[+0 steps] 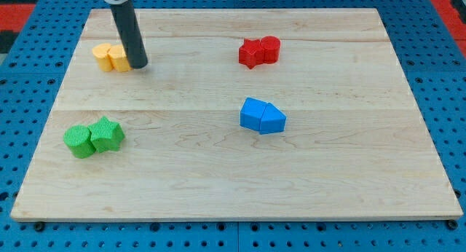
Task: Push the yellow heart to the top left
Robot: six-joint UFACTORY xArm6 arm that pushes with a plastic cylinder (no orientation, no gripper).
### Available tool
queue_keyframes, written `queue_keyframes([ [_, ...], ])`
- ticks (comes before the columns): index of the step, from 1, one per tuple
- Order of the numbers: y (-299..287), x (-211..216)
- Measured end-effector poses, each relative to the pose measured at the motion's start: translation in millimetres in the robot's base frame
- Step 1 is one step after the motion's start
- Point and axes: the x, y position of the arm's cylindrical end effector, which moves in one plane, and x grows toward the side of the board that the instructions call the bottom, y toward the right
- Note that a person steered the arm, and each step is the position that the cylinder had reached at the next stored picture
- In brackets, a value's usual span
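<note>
The yellow heart (104, 55) lies near the top left of the wooden board (233, 164), touching a second yellow block (119, 59) on its right. My tip (138, 64) stands on the board just right of that second yellow block, touching or almost touching it. The dark rod rises from there to the view's top edge and hides part of that block.
A red star (251, 52) and a red cylinder-like block (270, 49) sit together at the top centre-right. A blue cube (253, 113) and a blue triangle (272, 120) sit at the middle right. A green cylinder (79, 140) and a green star (107, 134) sit at the lower left.
</note>
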Motion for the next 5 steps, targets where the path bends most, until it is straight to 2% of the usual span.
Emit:
queue_keyframes([
  [2,-52,0],
  [4,-74,27],
  [5,-98,14],
])
